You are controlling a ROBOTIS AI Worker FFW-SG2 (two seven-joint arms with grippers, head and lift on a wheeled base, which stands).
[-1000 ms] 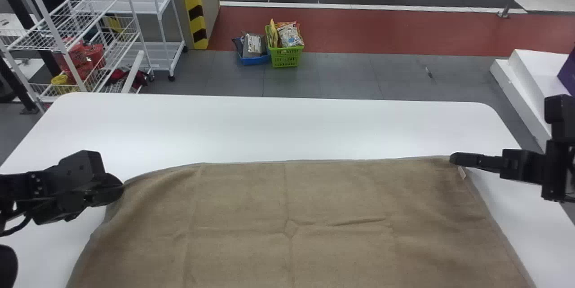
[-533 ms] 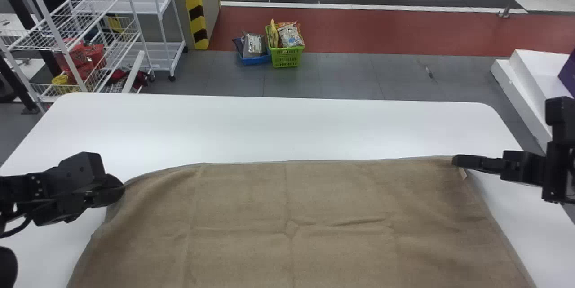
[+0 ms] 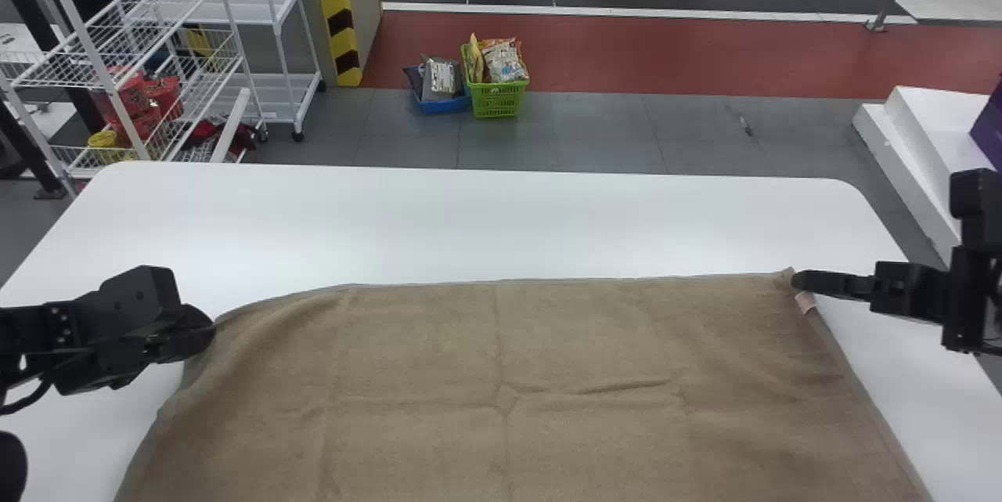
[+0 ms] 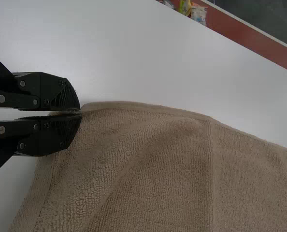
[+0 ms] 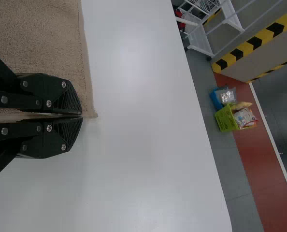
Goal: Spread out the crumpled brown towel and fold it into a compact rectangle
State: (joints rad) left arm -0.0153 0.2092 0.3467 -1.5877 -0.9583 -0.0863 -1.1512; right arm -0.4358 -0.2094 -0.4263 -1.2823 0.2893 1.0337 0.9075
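Brown towel (image 3: pixel 501 377) is basically spread flat on the near part of the bench (image 3: pixel 501 220), its far edge roughly parallel to the bench's; near end's cut off, so can't call the long axis. Left claw (image 4: pixel 80 112) and right claw (image 5: pixel 81 116) each pinch a far corner. Looks like first-fold time: I'd lift both evenly, bring them nearward.
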